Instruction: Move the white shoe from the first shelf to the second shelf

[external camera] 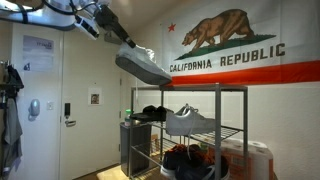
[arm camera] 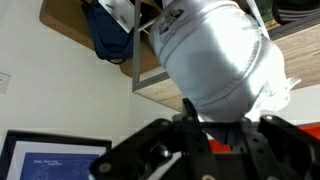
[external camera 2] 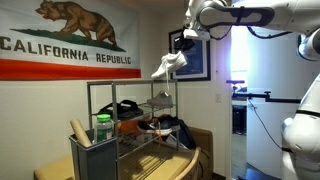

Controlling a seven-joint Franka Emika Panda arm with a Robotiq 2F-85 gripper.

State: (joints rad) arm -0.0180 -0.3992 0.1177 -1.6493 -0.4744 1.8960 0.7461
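My gripper is shut on the white shoe and holds it tilted in the air above and beside the dark metal rack. In both exterior views the shoe hangs clear of the first shelf, the rack's top tier, which looks bare. The second shelf is the wire middle tier. In the wrist view the shoe fills the upper middle, gripped between the dark fingers.
A bulkier grey-white sneaker and a dark item lie on the middle tier. Dark shoes sit on the lowest tier. A bin with a green bottle stands by the rack. A flag hangs behind; a door is nearby.
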